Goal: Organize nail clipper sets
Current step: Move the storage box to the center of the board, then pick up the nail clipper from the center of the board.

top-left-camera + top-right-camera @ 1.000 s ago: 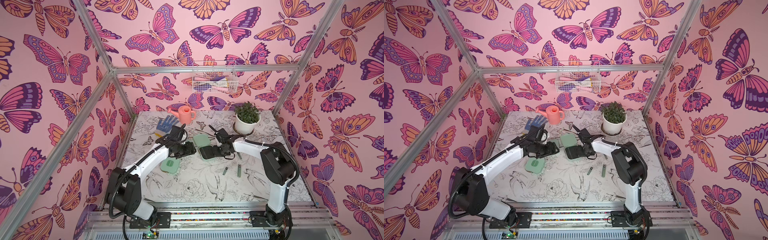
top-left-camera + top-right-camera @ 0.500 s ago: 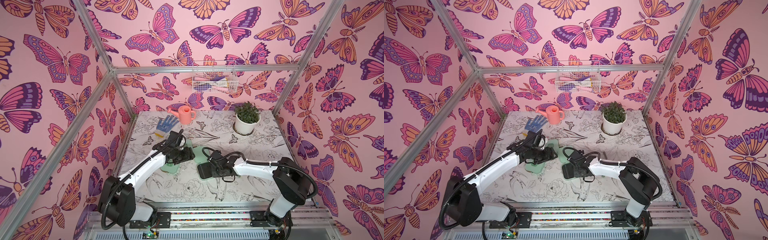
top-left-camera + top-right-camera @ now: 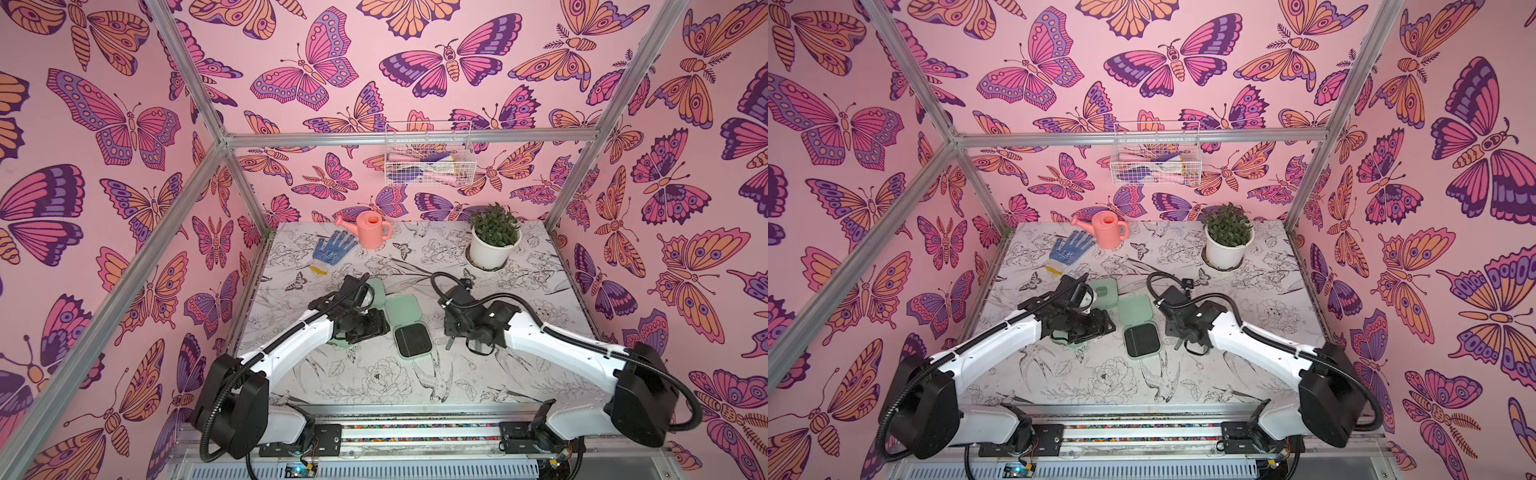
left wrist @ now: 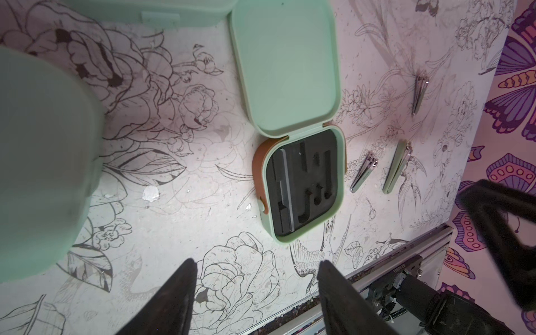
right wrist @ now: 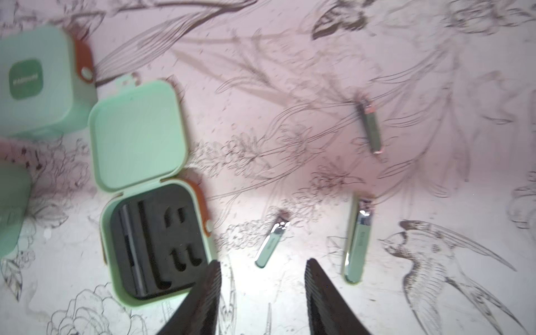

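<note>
Step in hand: filling the open case point(image 3: 404, 308), by my reading; it lies mid-counter point(image 3: 415, 386), lid point(image 4: 285, 66) folded flat back, black tray point(image 5: 156, 240) facing up with most slots bare and what looks like one slim grey piece in a long slot
Loose tools: short clipper point(image 5: 272, 243), long clipper point(image 5: 358, 240) and third clipper point(image 5: 369, 127) lie flat on the counter beside the open case, on the right arm's side, none touching
Other cases: far closed case point(image 5: 32, 81) and near closed case point(image 4: 43, 162), the latter under the left arm
Right claw point(image 5: 263, 265): fingers apart, empty, above the counter with the short clipper nearest
Left claw point(image 4: 256, 262): fingers apart, empty, looking towards the open case
Next move: probably a descent onto the long clipper, fingers set across its narrow body and low against the counter, then a carry to its matching slot
</note>
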`<state>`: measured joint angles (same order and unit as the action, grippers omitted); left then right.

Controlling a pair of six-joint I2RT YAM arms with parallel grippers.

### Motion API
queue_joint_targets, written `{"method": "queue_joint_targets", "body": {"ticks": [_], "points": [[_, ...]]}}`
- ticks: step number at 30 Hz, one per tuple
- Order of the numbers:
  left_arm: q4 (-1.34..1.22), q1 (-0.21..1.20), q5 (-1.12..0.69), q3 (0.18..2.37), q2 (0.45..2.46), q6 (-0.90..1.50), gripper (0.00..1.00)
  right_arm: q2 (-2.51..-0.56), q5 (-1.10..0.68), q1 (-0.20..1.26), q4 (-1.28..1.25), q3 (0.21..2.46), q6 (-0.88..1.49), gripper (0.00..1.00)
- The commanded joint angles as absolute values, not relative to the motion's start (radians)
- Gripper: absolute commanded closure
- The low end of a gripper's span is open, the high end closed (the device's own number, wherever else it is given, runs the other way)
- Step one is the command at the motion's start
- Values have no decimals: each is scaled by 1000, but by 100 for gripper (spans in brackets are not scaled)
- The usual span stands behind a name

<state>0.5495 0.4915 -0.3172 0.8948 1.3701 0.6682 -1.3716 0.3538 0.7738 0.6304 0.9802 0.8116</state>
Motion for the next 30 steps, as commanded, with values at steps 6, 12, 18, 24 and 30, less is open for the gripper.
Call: {"method": "queue_joint_targets", "body": {"ticks": [6, 12, 18, 24, 30], "points": [[522, 496, -315, 867, 1354, 686, 32, -1364, 309, 561, 623, 843, 748, 51], [515, 496, -319, 859, 1358, 687, 32, -1469, 207, 485, 566, 849, 704, 50], [515, 496, -319, 857, 1362, 690, 32, -1543, 126, 476, 554, 861, 689, 52], [515, 497, -322, 866, 1372, 691, 32, -1566, 132, 474, 553, 845, 684, 57], [515, 496, -325, 867, 1374, 692, 32, -1614, 114, 474, 523, 836, 692, 67]]}}
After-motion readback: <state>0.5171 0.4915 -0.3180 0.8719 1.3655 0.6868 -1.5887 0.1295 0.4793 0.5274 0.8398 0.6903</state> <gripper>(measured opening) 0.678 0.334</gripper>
